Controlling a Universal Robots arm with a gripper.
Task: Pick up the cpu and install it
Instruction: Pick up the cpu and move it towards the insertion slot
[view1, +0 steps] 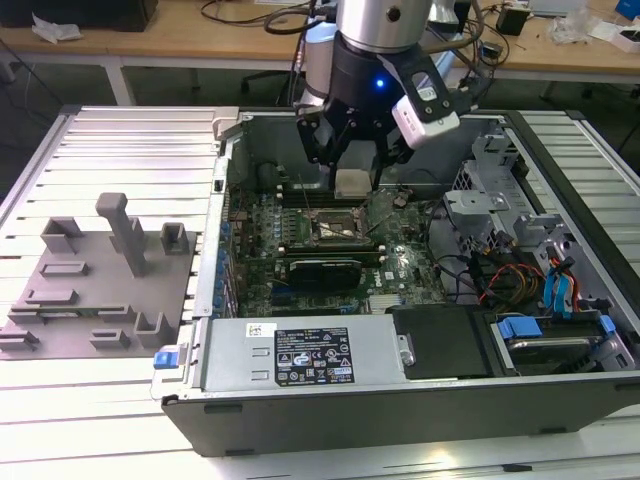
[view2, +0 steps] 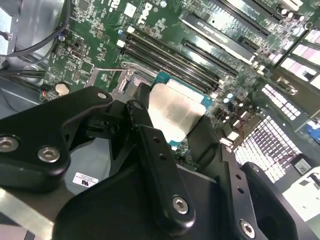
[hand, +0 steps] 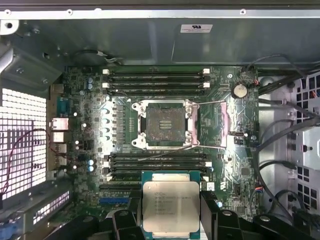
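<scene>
**CPU HELD ABOVE THE BOARD, SHORT OF THE SOCKET**

The gripper (hand: 171, 220) is clamped on the cpu (hand: 171, 206), gripping two opposite edges with the metal top facing up. The chip hangs inside the open computer case (view1: 400, 400), above the motherboard (hand: 85, 100) and near the uncovered socket (hand: 162, 125), not yet over it. Step in hand: carry to the socket. Seating likely calls for centring the chip squarely over the socket frame, edges parallel.
</scene>
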